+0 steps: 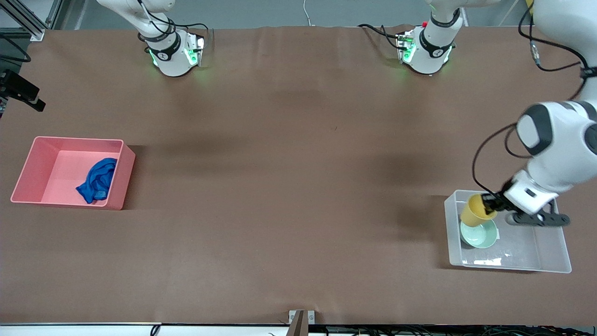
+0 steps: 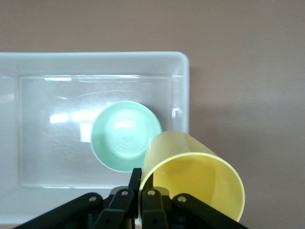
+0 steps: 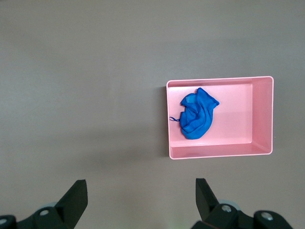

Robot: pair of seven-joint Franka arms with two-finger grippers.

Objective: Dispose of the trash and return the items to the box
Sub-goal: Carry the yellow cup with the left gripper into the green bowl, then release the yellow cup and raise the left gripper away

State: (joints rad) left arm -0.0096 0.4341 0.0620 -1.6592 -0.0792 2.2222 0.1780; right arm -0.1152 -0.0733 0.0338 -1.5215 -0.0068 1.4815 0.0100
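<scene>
My left gripper is shut on the rim of the yellow cup and holds it tilted above the clear tub, over the tub's wall and partly over the bowl. The mint-green bowl sits upright in the tub. In the left wrist view one finger of the left gripper is inside the cup and one outside, with the bowl and tub below. The blue cloth lies in the pink bin. My right gripper is open and empty, high over bare table.
The pink bin with the cloth stands at the right arm's end of the table; the clear tub stands at the left arm's end. Brown table surface lies between them. The arm bases stand along the table's edge by the robots.
</scene>
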